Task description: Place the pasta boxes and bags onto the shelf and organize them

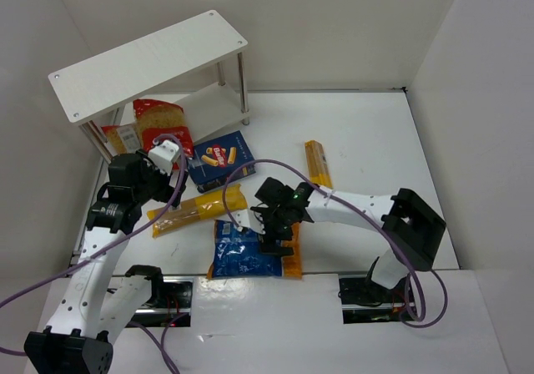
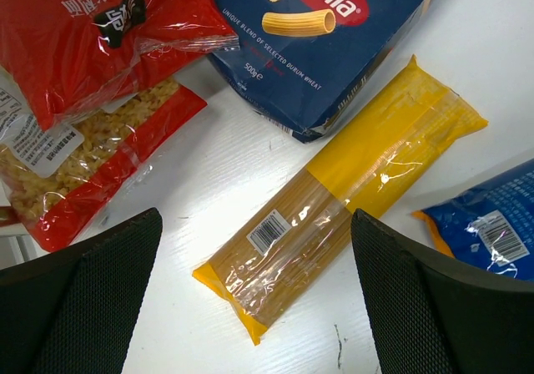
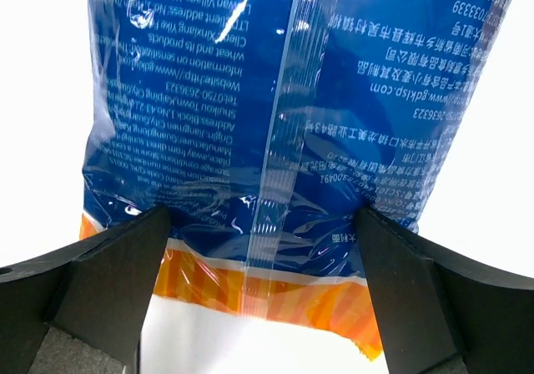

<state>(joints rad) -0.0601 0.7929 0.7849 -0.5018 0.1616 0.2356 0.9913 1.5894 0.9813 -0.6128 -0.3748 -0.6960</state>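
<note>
Right pincer [image 3: 263, 215] wide open, straddling blue bag [image 1: 242, 253] near its orange end, nothing clamped. This bag flat on counter [image 1: 367, 140], 6 o'clock edge. Left pincer [image 2: 256, 224] wide open, empty, above long yellow bag [image 2: 334, 199]. Pasta box [image 1: 221, 159] flat, 12 o'clock of that bag. Red bags [image 1: 158, 119] partly beneath top board of shelf [image 1: 142, 65], 10 o'clock corner. Second yellow bag [image 1: 318, 164] at 2 o'clock of right pincer.

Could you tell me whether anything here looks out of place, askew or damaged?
Nothing looks spilled or torn. What stands out is disorder: the pasta box, the blue bag, the near yellow pack and the far yellow pack lie on the table at mixed angles, while the shelf holds nothing on its top board.
</note>
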